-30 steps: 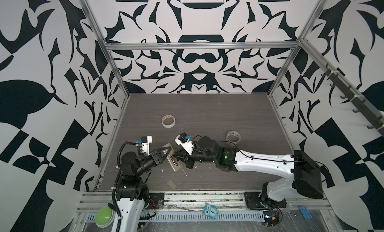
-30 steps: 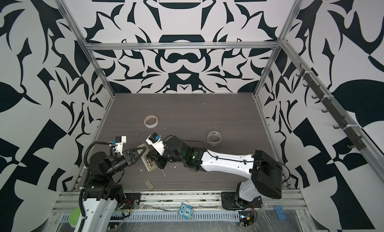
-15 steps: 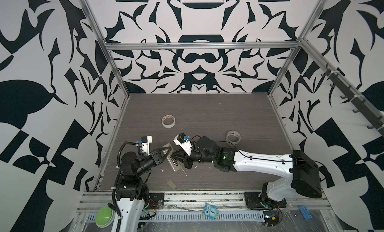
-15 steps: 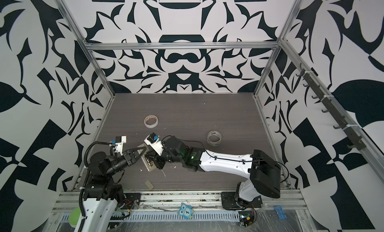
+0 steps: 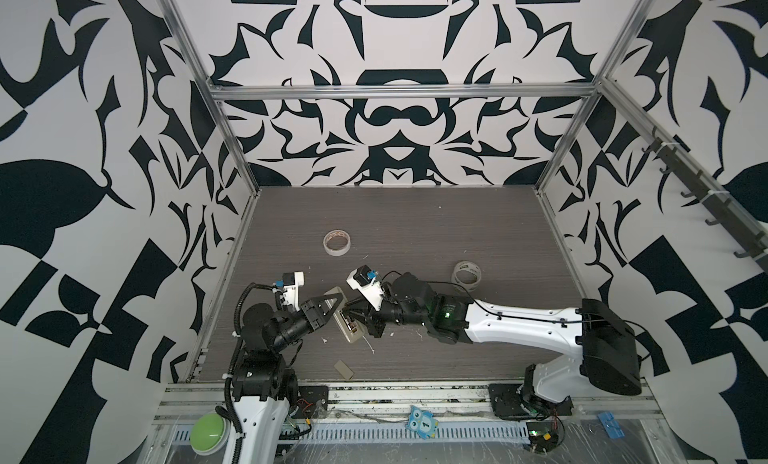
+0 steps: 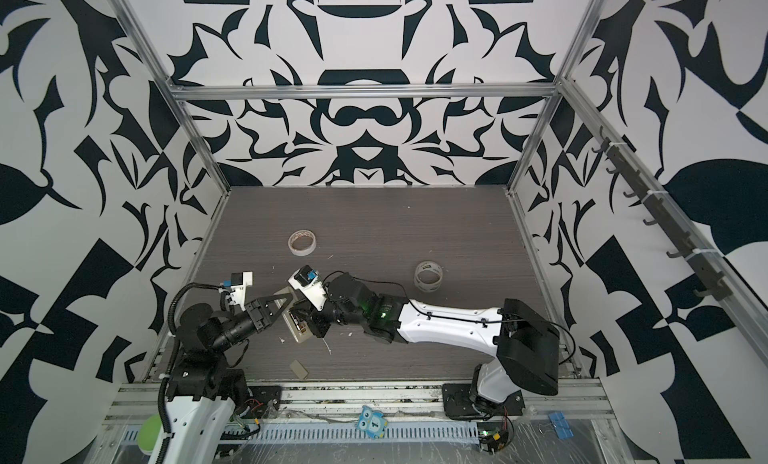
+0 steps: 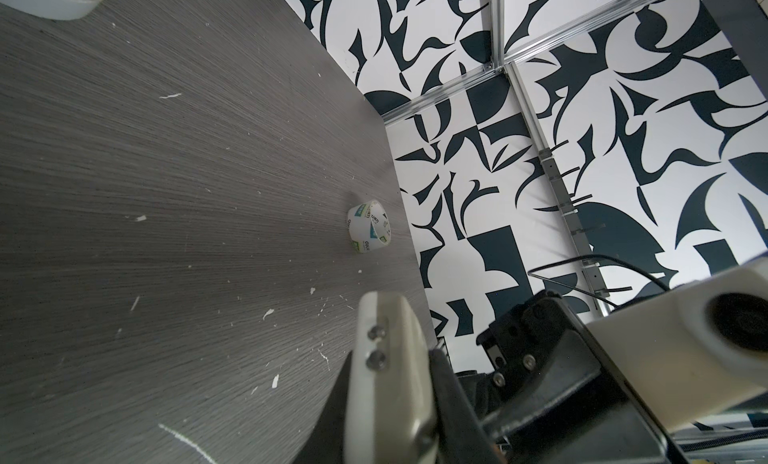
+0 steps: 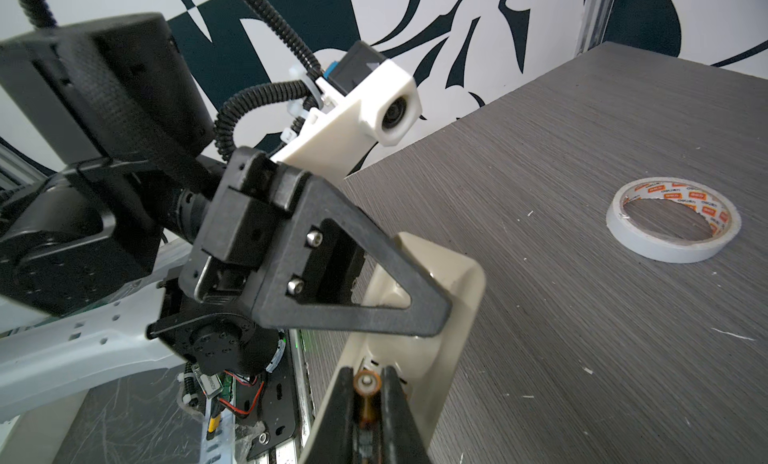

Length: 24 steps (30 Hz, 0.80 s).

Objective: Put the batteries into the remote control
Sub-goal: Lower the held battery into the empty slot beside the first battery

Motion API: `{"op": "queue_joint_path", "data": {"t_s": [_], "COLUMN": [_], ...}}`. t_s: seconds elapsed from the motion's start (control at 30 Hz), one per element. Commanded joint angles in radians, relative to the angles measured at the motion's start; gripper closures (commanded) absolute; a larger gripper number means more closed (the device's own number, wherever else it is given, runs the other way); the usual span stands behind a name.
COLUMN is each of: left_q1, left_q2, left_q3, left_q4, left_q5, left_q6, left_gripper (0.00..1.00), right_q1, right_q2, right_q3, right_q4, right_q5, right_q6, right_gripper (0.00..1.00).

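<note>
right jaws edged left, pinching half-hidden battery; left jaws seemingly clamp remote.

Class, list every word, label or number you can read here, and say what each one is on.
"1", probably: on the blue owl tag.
Orange labels inside the white tape roll: too blurred to read.
Green print on the clear tape roll: too distorted to read.
Remote control and battery: no text visible.

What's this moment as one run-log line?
left gripper: shut on slim beige-backed remote control | right gripper: shut on small gold-ended cylindrical battery | battery poised at open compartment
</note>
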<state>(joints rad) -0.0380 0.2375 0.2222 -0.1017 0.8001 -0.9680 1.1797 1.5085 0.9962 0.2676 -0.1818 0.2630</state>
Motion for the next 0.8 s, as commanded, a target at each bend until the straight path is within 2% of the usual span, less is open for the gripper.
{"op": "queue_joint_path", "data": {"t_s": [0.0, 0.77], "left_q1": [-0.003, -0.001], "left_q2": [-0.004, -0.012], "left_q3": [0.027, 0.026], "left_q4": [0.0, -0.002], "left_q5": [0.002, 0.002], "left_q6": [0.011, 0.005], "left_gripper": [1.0, 1.0], "right_q1": [0.005, 0.005], "right_q2": [-0.001, 0.024], "right_q3": [0.023, 0.008], "right_q4": [0.057, 0.061], "right_q5": [0.014, 0.036], "right_q6": [0.0, 0.016], "right_gripper": [1.0, 1.0]}}
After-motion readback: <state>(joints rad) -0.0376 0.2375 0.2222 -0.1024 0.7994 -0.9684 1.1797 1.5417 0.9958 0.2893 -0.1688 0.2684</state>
